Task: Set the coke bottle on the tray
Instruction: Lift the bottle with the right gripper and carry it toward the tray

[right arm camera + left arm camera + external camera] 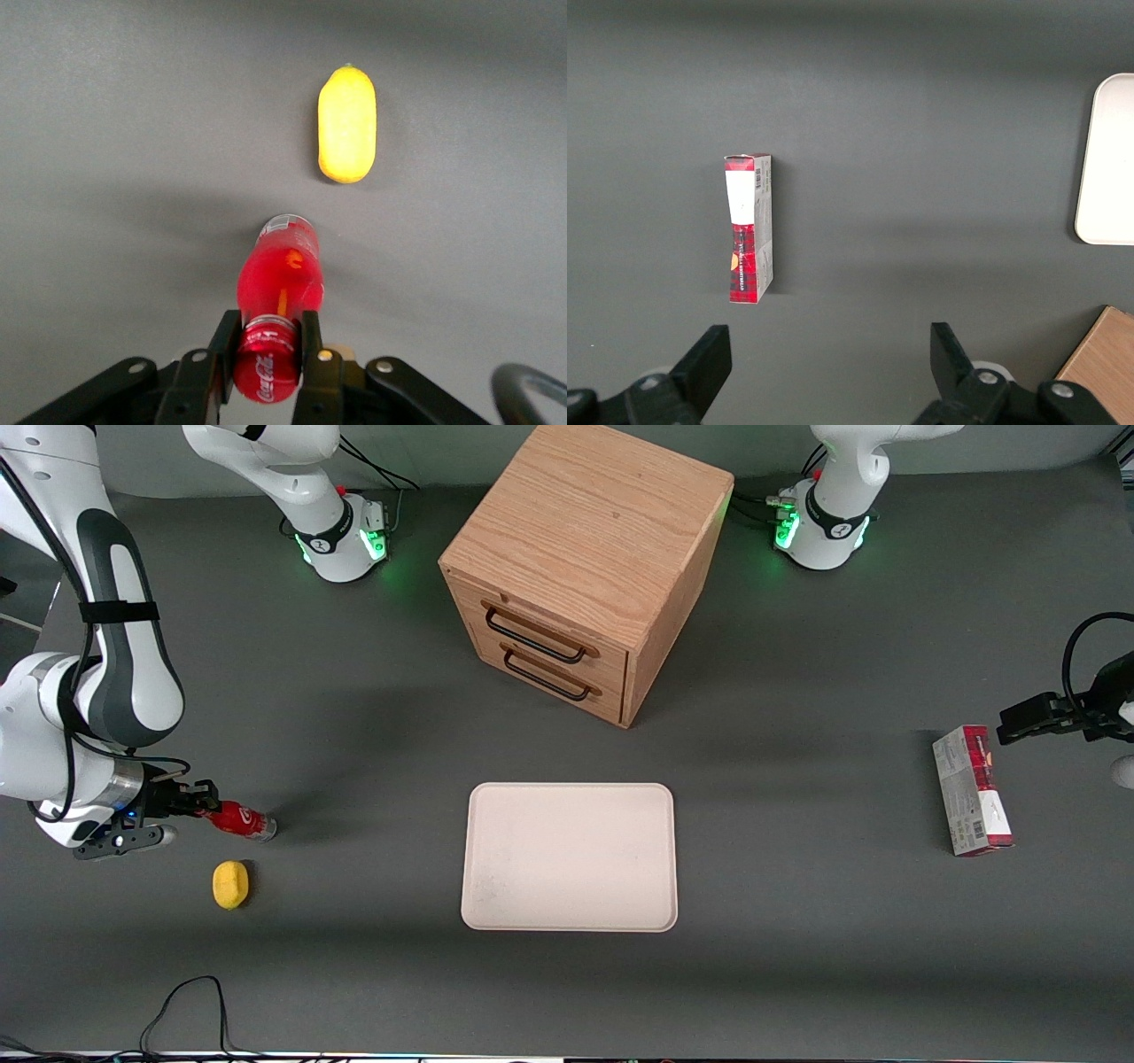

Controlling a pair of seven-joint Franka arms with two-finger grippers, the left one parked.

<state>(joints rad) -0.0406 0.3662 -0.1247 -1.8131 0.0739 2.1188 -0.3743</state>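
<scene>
The coke bottle (241, 820) is a small red bottle with a red cap, held up in the air near the working arm's end of the table. My gripper (205, 806) is shut on its cap end. In the right wrist view the black fingers (223, 341) press both sides of the bottle's neck and cap (268, 363), with the red body (281, 270) pointing away from the gripper (267, 341). The cream-white tray (570, 856) lies flat in the middle of the table, well apart from the bottle, nearer the front camera than the cabinet. Nothing is on it.
A yellow lemon-like lump (230, 885) lies close to the bottle, nearer the front camera; it also shows in the right wrist view (346, 125). A wooden drawer cabinet (580, 567) stands at the table's back. A red-and-white carton (972, 790) lies toward the parked arm's end.
</scene>
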